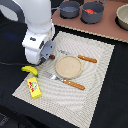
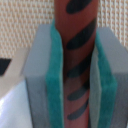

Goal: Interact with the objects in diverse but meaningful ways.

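Reading the exterior view from its left: banana (image 1: pixel 29 70) lies on the mat's edge, with the yellow box (image 1: pixel 34 87) just below it toward the camera. Claw (image 1: pixel 48 54) hangs low over the mat (image 1: pixel 95 90) beside them, at the mat's edge on the exterior view's left. Plate (image 1: pixel 68 67) sits further toward the exterior view's right, fork (image 1: pixel 62 80) along its near side, knife (image 1: pixel 80 57) along its far side. On the wooden bench (image 1: pixel 107 27) at the back, a red fruit (image 1: pixel 89 10) rests in one of two dark pots.

Wrist view: sausage (image 2: pixel 75 60), brown with dark slanted stripes, is clamped between the two teal pads (image 2: pixel 53 80). Its long axis runs along the pads, one end sticking out past the fingertips over the woven mat.

Key relation: the held sausage lies short of the plate, which is near, toward the exterior view's right. Judgement: a sideways carry to the plate looks the natural next step; the fork is close to that path, so clearance matters. Contact between sausage and mat cannot be told.
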